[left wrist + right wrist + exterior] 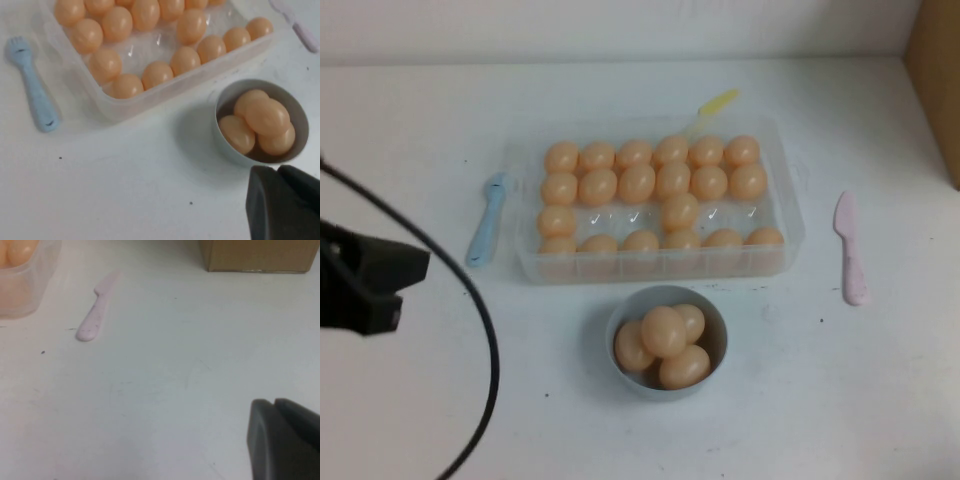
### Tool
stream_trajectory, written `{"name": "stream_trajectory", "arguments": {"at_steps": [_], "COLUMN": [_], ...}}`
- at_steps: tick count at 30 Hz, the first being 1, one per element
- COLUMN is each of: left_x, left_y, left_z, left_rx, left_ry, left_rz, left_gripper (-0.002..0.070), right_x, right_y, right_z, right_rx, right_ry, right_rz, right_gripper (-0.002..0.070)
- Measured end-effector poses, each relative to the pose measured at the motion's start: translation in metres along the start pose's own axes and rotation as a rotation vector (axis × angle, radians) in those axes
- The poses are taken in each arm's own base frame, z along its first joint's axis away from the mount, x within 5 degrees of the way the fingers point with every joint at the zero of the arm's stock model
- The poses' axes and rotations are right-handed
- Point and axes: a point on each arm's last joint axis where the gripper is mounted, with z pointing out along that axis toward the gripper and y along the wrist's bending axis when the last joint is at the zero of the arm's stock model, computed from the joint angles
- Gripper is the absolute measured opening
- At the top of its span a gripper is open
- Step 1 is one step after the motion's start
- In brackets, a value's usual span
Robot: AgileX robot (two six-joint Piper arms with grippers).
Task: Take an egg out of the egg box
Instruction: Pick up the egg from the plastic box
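The clear egg box [798,215] stands mid-table and holds several peach-orange eggs; two eggs sit apart in a mostly empty row. The box also shows in the left wrist view [95,105], and its corner shows in the right wrist view [30,285]. My left gripper [415,268] is at the table's left, away from the box. It appears in its wrist view [282,200] shut and empty, near the bowl. My right gripper [280,440] is shut and empty over bare table right of the box. It is out of the high view.
A grey-blue bowl [665,292] with several eggs stands in front of the box. A blue fork [486,220] lies left of the box, a pink knife [851,250] right of it, a yellow utensil [717,103] behind it. A cardboard box [935,80] stands far right.
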Motion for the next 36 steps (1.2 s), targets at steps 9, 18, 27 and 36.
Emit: {"name": "stream_trajectory", "arguments": {"at_steps": [9, 18, 27, 36], "left_x": [-0.068, -0.128, -0.164, -0.167], "left_y": [0.034, 0.029, 0.041, 0.049], "left_z": [0.058, 0.116, 0.178, 0.232], "left_rx": [0.004, -0.014, -0.085, -0.094], "left_ry": [0.318, 0.338, 0.389, 0.411], "left_rz": [0.159, 0.202, 0.193, 0.183], "left_gripper": [-0.0005, -0.0004, -0.0004, 0.0226], "right_x": [0.000, 0.000, 0.000, 0.000], "right_y": [0.000, 0.000, 0.000, 0.000], "right_z": [0.000, 0.000, 0.000, 0.000], "right_rx": [0.000, 0.000, 0.000, 0.000], "right_ry": [0.000, 0.000, 0.000, 0.000], "right_rz": [0.000, 0.000, 0.000, 0.000], "right_gripper": [-0.0018, -0.0018, -0.0018, -0.0018]}}
